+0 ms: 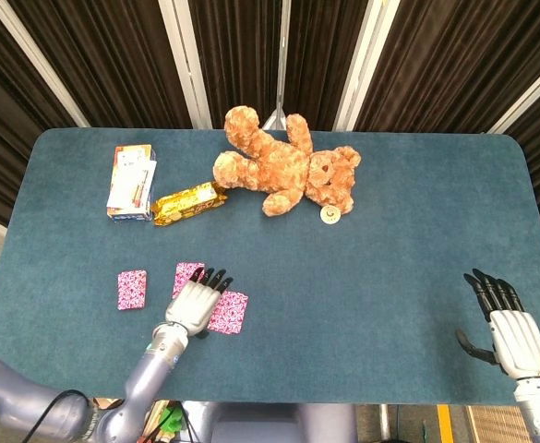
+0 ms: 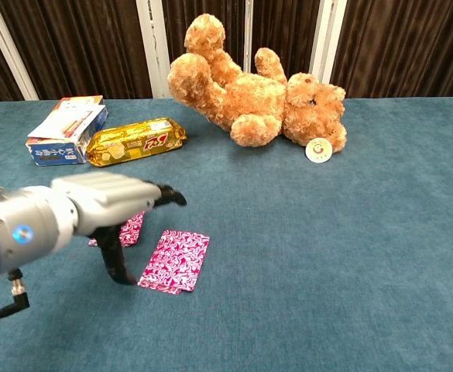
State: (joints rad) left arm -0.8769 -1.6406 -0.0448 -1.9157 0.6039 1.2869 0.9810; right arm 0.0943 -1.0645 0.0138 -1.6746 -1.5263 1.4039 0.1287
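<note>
- The left hand hovers over the blue felt-covered table with fingers spread forward and thumb pointing down, holding nothing.
- Just right of that hand, a flat pink packet with a white swirl pattern lies flat on the table; the thumb hangs just beside its left edge, and I cannot tell whether they touch.
- A second pink patterned packet lies partly under the left hand, on its far side.
- A third pink patterned packet lies well left of the hand, apart from the others.
- Farther back from the hand sits a gold foil biscuit pack, with a blue and white carton to its left.
- A brown plush teddy bear lies on its back right of the gold pack, a small round tag beside it.
- The right hand hovers at the table's near right edge, well away from the left hand, fingers straight and apart, holding nothing.
</note>
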